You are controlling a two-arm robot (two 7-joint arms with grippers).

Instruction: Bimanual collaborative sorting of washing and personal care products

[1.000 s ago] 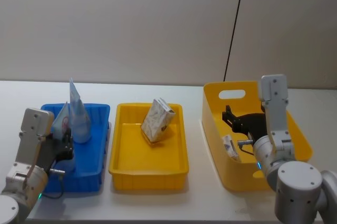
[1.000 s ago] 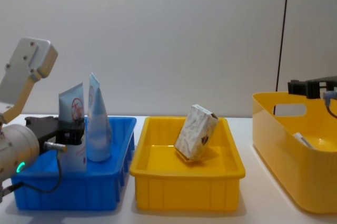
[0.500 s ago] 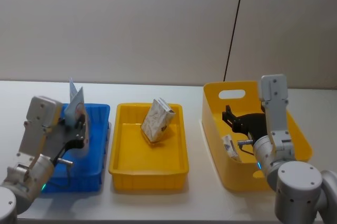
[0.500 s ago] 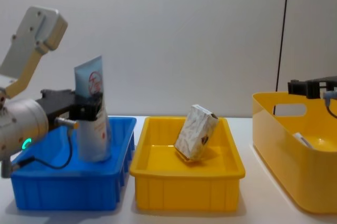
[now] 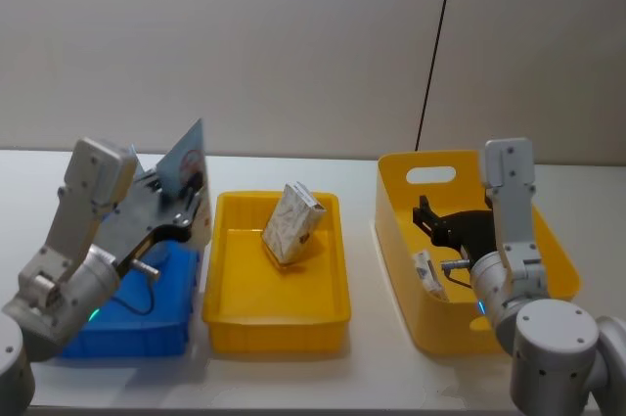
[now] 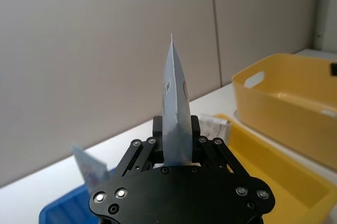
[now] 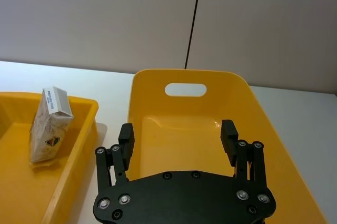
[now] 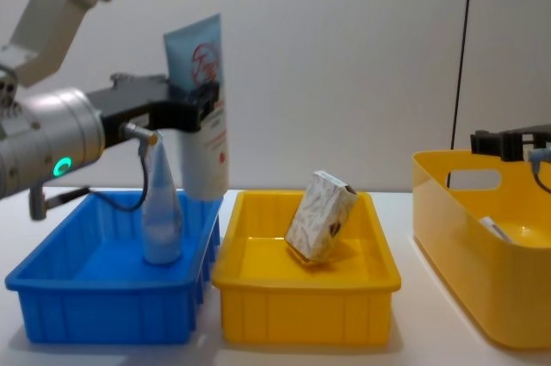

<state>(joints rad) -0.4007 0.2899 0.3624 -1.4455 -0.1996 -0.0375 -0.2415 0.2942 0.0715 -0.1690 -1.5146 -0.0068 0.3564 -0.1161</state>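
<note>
In left tool (image 8: 203, 97), tube (image 8: 205, 138) over left bin (image 8: 103, 319); pack (image 8: 320, 215) in middle tray (image 8: 306, 301); smaller pack (image 5: 426, 274) in right bin (image 8: 461, 254).

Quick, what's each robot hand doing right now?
Left gripper: closed on the tall light-blue squeeze tube with red logo.
Right gripper: open, empty, above the deep yellow bin.

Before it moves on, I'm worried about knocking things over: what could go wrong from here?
1. The left gripper holds the tube above its middle; the long lower end could swing or slip.
2. That end hangs low by the tray rim and could catch it.
3. The pack leans on edge in the tray; the tube may topple it.
The right gripper hovers open over the bin.
</note>
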